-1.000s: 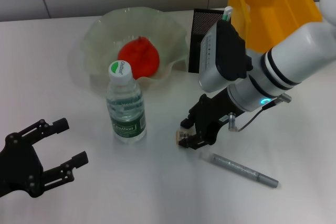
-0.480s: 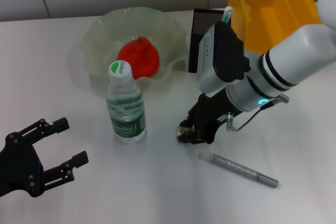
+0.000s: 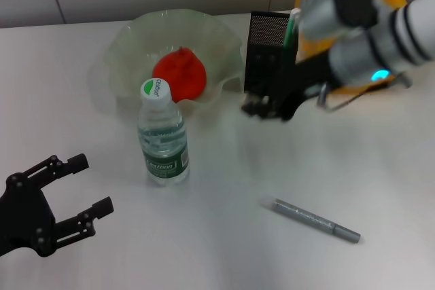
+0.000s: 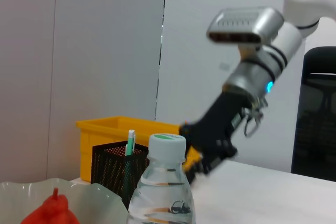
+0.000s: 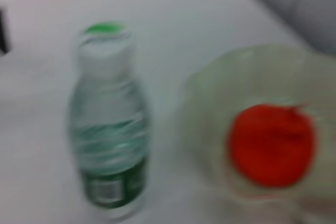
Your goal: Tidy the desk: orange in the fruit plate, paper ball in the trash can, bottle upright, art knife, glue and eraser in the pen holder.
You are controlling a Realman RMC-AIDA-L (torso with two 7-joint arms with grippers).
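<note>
My right gripper [image 3: 262, 108] hangs in the air just in front of the black mesh pen holder [image 3: 266, 39], shut on a small pale eraser that is mostly hidden by the fingers. It also shows in the left wrist view [image 4: 202, 156]. A grey art knife [image 3: 316, 221] lies on the table at the front right. A green-capped stick [image 3: 293, 20] stands in the holder. The water bottle [image 3: 163, 137] stands upright. The orange [image 3: 180, 73] lies in the glass fruit plate [image 3: 129, 45]. My left gripper [image 3: 94, 183] is open and empty at the front left. No paper ball is in view.
A yellow bin [image 3: 353, 11] stands behind the pen holder at the back right. The bottle [image 5: 110, 129] and the orange [image 5: 273, 145] also show in the right wrist view. The table is white.
My right gripper has lifted from the table beside the art knife and moved up and back to the pen holder, taking the small eraser with it. The left arm has not moved.
</note>
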